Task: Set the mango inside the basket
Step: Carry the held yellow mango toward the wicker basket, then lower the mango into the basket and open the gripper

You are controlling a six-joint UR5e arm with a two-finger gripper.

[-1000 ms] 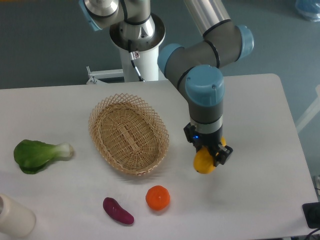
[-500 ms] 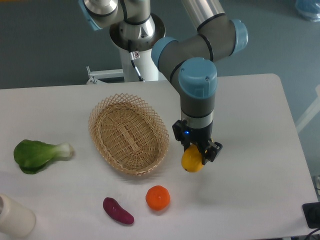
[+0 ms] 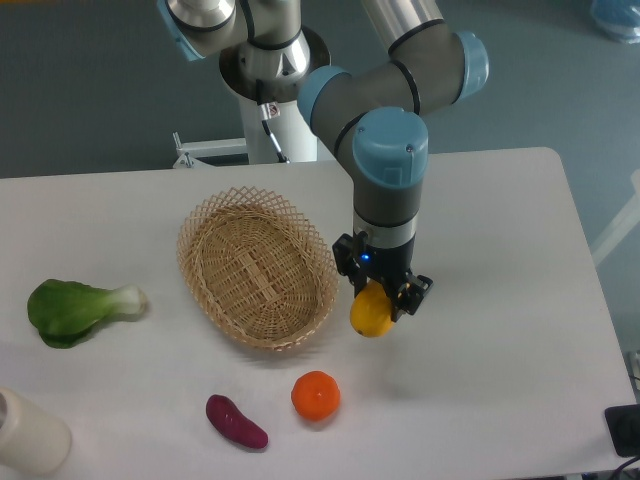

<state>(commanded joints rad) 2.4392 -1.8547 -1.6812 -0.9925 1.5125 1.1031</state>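
Mango held above the surface beside the basket
The mango [image 3: 371, 312] is clamped in the closed gripper [image 3: 381, 295], lifted off the white surface [image 3: 500, 260], just right of the wicker basket [image 3: 257, 268]; an orange [image 3: 316, 395] lies below

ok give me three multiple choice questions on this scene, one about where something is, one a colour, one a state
1. Where is the mango?
A. in the basket
B. held just right of the basket
C. beside the leafy green

2. What colour is the oblong vegetable at the front?
A. purple
B. white
C. blue

3. What does the basket hold?
A. the orange
B. the mango
C. nothing

Answers:
1. B, the gripper fingers clamp it beside the basket rim.
2. A, it is dark purple, left of the orange.
3. C, only bare weave shows inside.
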